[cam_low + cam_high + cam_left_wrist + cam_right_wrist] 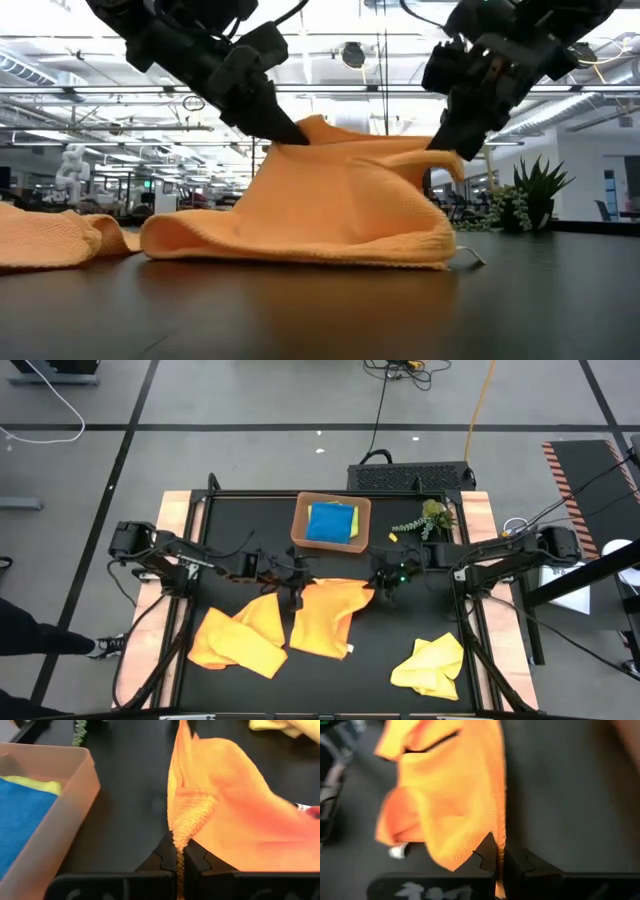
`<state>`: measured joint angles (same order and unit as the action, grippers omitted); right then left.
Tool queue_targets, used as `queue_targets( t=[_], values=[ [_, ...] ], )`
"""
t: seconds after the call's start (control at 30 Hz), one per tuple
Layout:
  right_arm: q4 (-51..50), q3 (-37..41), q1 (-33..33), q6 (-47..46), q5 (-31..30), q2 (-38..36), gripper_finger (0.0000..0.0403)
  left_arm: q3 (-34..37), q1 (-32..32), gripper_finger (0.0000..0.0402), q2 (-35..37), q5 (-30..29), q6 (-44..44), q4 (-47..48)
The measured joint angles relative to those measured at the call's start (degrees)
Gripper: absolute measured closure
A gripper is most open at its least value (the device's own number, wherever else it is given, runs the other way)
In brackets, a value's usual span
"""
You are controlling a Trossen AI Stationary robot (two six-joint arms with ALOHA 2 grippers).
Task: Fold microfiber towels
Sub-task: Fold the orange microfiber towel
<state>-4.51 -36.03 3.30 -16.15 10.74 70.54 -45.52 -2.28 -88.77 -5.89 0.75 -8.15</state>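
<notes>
Nearest me on the dark counter [330,680] lie two loose towels waiting their turn: a crumpled orange one [238,640] at the front left and a crumpled yellow one [430,664] at the front right. Neither is folded.

Just beyond them, in the middle of the counter, is the orange towel [325,615] I am working on. My left claw [292,586] is clamped on its far left corner, and my right claw [384,584] is clamped on its far right corner. Both wrist views show the cloth pinched tight between my closed fingers. From the low view, the far edge is lifted off the counter and sags between my two claws, while the near part rests flat on the counter in a soft roll. I judge this to be the start of the first fold, with the lifted edge not yet laid down.

Farther back sits the tray [300,520], holding a blue towel [330,522] over a lime green one [354,520]; these look finished. Beside the tray, to the right, is a small plant [428,517].

So two towels seem done, one is in hand, and two remain.
</notes>
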Motion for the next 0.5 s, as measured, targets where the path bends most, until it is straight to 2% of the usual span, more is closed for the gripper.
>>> queue_targets(
  t=[0.23,0.5],
  values=[
    [-2.10,-0.02,2.78,5.49,0.02,-0.24,0.0395,0.00,0.01,0.0400,-0.02,-0.26,0.42,-0.82],
    [-4.56,0.15,2.71,7.61,-0.01,-9.04,0.0308,0.22,0.01,0.0400,-0.09,-0.35,2.16,0.30]
  ],
)
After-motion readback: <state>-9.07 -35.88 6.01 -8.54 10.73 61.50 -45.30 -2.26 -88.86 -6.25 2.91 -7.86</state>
